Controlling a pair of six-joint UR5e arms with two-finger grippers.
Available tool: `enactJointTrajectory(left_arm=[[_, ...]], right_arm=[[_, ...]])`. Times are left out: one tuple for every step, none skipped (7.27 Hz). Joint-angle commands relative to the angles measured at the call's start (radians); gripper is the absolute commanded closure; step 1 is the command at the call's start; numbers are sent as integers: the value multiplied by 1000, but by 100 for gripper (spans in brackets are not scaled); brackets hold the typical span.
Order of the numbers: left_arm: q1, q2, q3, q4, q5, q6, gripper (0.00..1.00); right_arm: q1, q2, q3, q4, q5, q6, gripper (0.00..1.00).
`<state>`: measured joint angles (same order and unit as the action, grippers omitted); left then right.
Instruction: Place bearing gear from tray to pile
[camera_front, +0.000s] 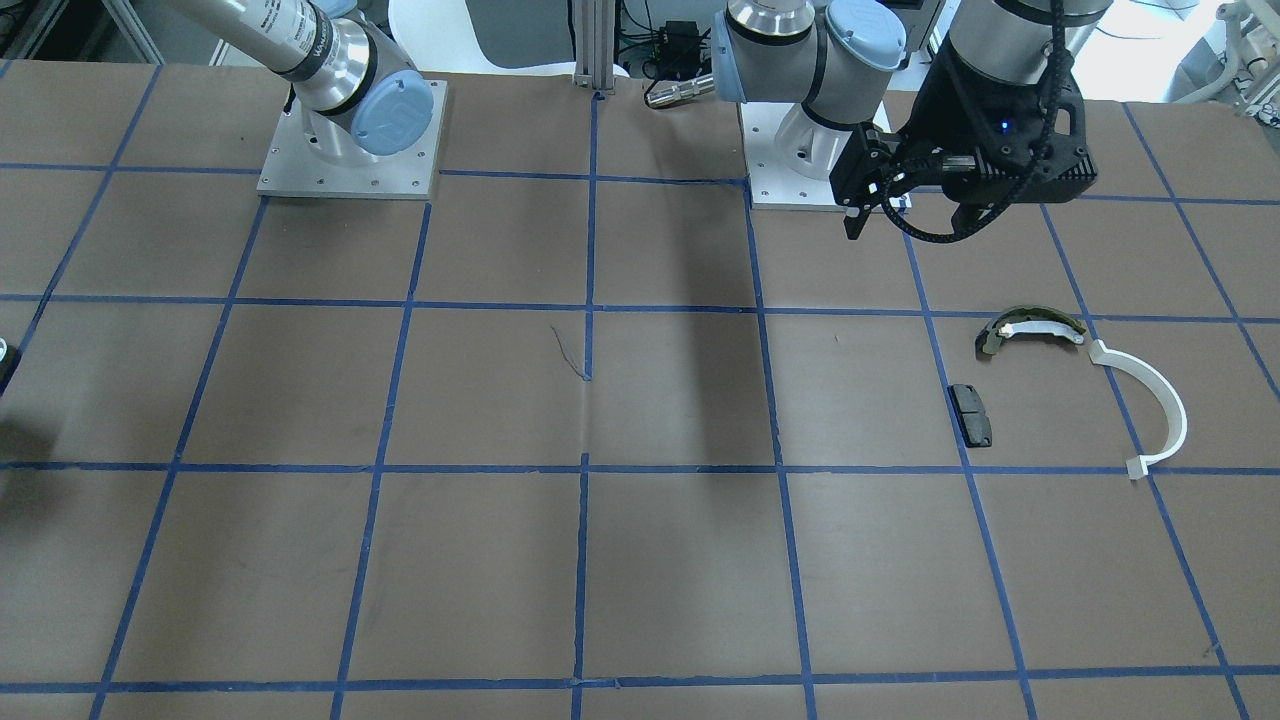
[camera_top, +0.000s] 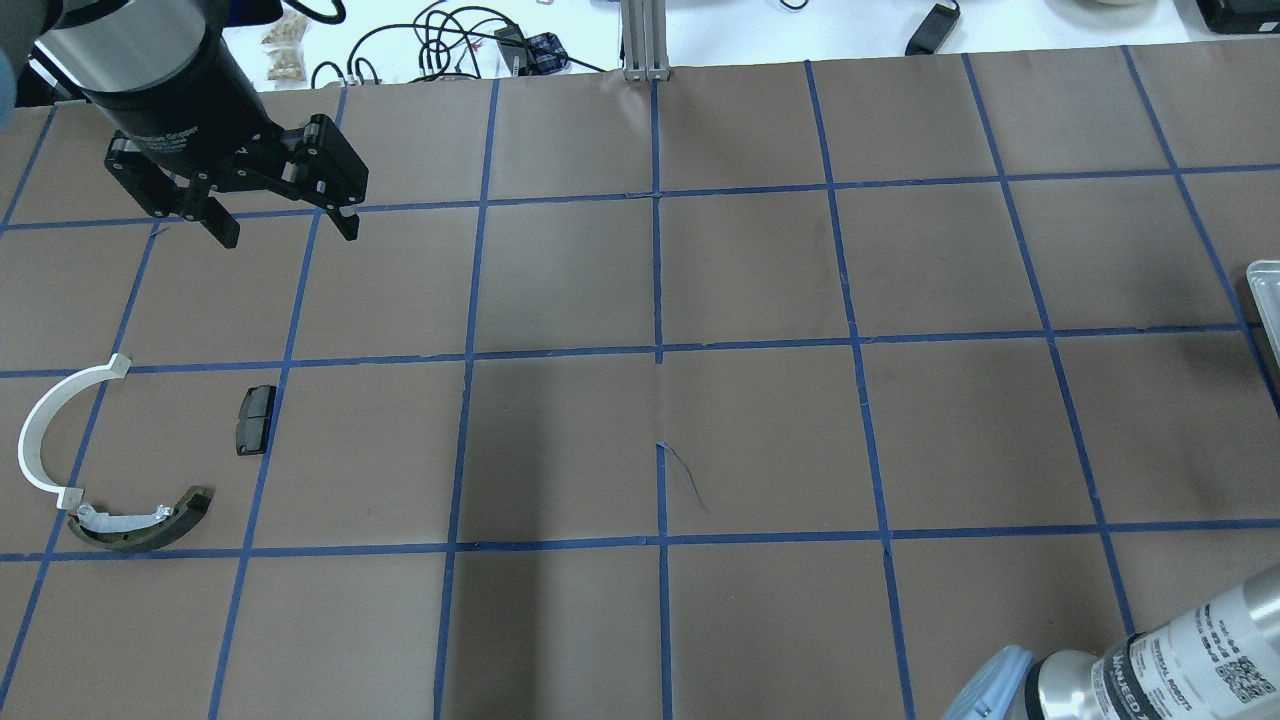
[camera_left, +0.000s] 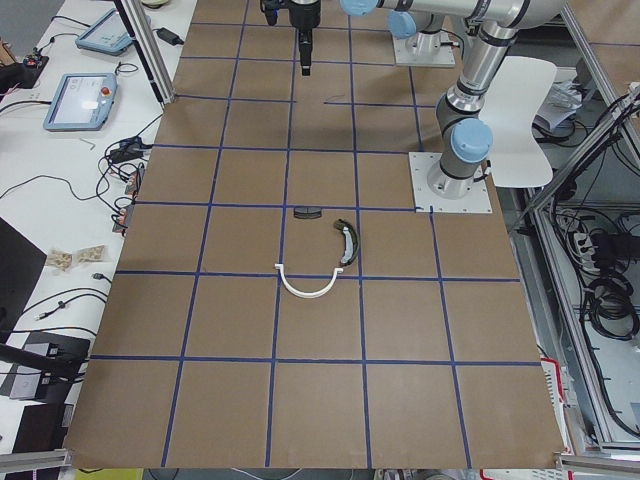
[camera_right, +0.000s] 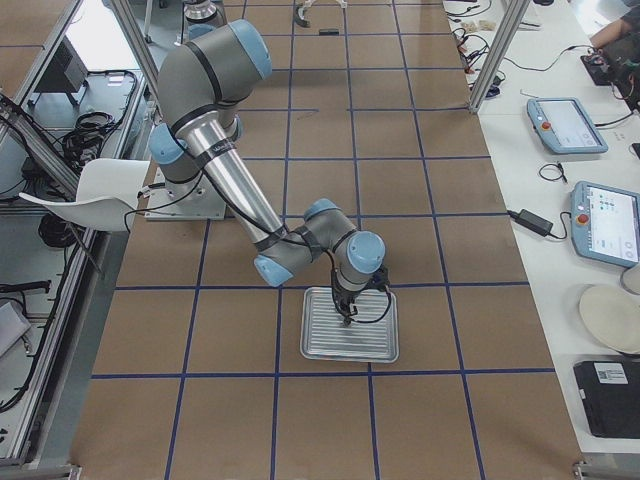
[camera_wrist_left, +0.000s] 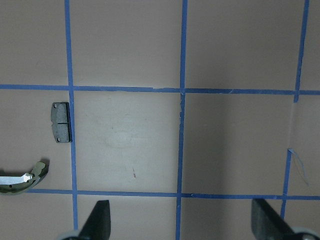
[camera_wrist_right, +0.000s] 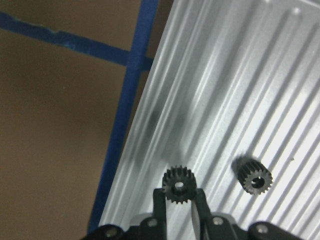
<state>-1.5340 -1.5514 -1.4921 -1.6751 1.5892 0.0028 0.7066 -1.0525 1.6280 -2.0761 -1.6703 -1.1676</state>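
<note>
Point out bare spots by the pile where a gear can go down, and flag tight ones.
Free: the patch ringed by the white half-ring, black pad and olive-green shoe; also the bare squares from the pad toward the middle of the table. Tight: where the half-ring's end nearly meets the shoe. The open left gripper hangs beyond the pad.

**A robotics lab bench**

Two industrial robot arms (camera_right: 215, 150) stand bolted through metal base plates (camera_front: 350, 150) to a long table (camera_left: 320, 330). The table is covered in brown paper and marked into squares with blue tape (camera_front: 590, 470). Down the left of the left-side view, a white bench (camera_left: 40, 220) carries teach pendants (camera_left: 78, 100) and loose cables (camera_left: 60, 185). Aluminium frame posts (camera_top: 647, 40) rise at the top centre of the overhead view.
</note>
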Motion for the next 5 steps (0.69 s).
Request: enactJointTrajectory(left_arm=[[-2,2,0,0,0,-1,0],[-2,4,-2,0,0,0,0],[-2,2,0,0,0,-1,0],[-2,1,0,0,0,0,0],[-2,1,0,0,0,-1,0]], right_arm=[[99,-186,7,185,36,75,100],[197,-240,12,224,40,221,100],[279,-245,13,232,62,329,100],[375,-247,15,235,102,499,100],[478,-247,16,234,110,669,100]])
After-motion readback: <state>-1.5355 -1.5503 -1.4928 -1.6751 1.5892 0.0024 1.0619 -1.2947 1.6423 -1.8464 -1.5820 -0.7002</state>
